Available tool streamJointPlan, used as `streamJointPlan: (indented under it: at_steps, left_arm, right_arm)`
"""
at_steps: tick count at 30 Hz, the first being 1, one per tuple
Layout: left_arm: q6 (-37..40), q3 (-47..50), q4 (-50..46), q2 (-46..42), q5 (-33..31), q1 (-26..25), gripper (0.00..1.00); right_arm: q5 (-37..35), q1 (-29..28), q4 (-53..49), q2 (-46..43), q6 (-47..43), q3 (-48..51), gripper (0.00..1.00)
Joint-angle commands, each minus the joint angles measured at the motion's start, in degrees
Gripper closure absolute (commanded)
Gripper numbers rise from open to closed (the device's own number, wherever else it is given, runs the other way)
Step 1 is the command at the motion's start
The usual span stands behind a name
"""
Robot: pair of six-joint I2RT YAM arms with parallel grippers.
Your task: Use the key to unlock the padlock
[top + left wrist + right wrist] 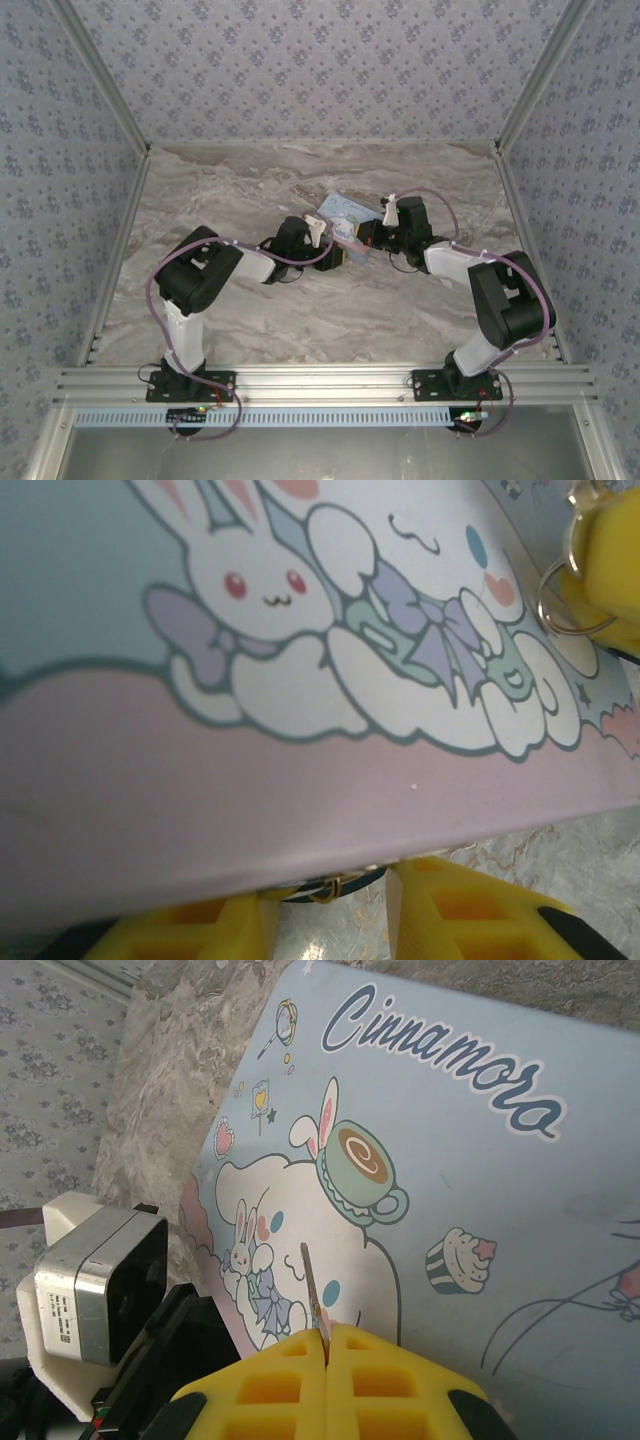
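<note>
The right gripper (326,1338) is clenched on the thin dark metal key (311,1282), whose blade points up over the pale blue cartoon-printed tin box (450,1190). At the box's opposite edge, the left gripper (328,908) flanks the tiny teal-blue padlock (330,886) (whether it squeezes, I cannot tell).

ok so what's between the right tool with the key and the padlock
The tin box's cartoon lid: in the left wrist view it spans from the right tool at upper right down to the padlock at the left tool.
</note>
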State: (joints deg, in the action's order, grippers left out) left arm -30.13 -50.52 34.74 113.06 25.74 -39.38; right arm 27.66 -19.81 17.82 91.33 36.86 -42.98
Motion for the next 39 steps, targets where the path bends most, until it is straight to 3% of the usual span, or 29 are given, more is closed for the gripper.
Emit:
streamJointPlan:
  at_steps: [1,8,25,39]
  left_arm:
    - [-1.6,0.4,3.7,0.1,1.3,-0.3,0.65]
    - [-7.4,0.7,6.0,0.4,-0.8,0.2,0.61]
    - [-13.5,-1.3,3.7,1.5,-4.2,0.1,0.69]
    - [-20.8,-1.3,5.4,1.7,-7.0,0.0,0.68]
  right_arm:
    - [-0.9,-0.8,-5.6,-0.5,-0.3,1.7,0.99]
    - [-1.7,-0.9,-5.9,-1.3,-0.3,2.3,0.99]
    - [-2.5,-2.0,-5.7,-1.5,0.3,2.2,0.99]
    - [-2.9,-2.4,-5.8,-1.6,0.7,2.0,1.00]
